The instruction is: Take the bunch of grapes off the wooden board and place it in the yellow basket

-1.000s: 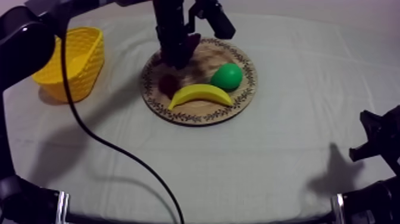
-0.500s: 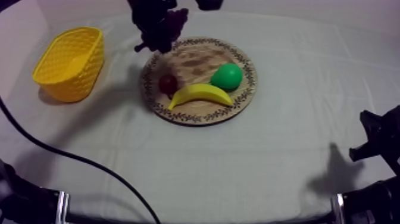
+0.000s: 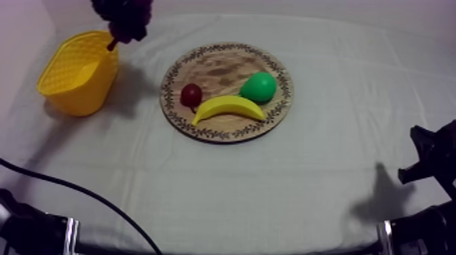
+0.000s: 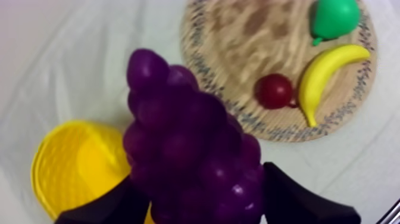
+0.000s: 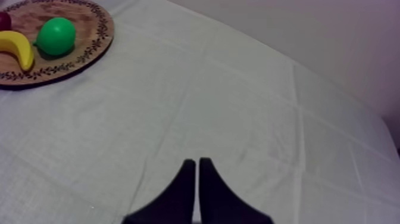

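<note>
Above the basket (image 3: pixel 68 95) rim, left gripper (image 4: pixel 202 199) clamps the grapes (image 4: pixel 184 149), held high to clear the wall. Not inside yet; I'd centre them over it before release. Right gripper (image 5: pixel 197 173) parked clear, fingers together.

Robot test bench — plain cloth (image 3: pixel 271 183), toy banana (image 3: pixel 229 106), pale wall (image 5: pixel 286 24).

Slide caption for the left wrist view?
Left gripper shut on the bunch of grapes, near the yellow basket; pear, banana, small red fruit on the wooden board.
</note>
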Controlling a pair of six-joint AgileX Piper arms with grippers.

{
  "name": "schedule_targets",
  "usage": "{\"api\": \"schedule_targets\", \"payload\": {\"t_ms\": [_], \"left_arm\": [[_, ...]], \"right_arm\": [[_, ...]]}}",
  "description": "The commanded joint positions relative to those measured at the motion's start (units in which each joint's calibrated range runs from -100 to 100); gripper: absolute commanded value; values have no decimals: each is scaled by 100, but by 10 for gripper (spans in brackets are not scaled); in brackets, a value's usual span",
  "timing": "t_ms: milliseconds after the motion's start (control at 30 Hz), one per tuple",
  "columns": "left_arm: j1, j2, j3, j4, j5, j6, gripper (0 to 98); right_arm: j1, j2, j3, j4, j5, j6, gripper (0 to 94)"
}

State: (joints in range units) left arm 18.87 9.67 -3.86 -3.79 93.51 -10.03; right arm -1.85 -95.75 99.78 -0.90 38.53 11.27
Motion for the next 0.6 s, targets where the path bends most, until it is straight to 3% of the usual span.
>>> {"api": "schedule_targets", "payload": {"t_ms": [0, 567], "left_arm": [[-312, -134, 95, 26, 24, 15, 578], [-1591, -493, 179, 148, 459, 366, 583]], "right_arm": [[1, 0, 0, -1, 2, -1, 3], [1, 0, 0, -1, 2, -1, 3]]}}
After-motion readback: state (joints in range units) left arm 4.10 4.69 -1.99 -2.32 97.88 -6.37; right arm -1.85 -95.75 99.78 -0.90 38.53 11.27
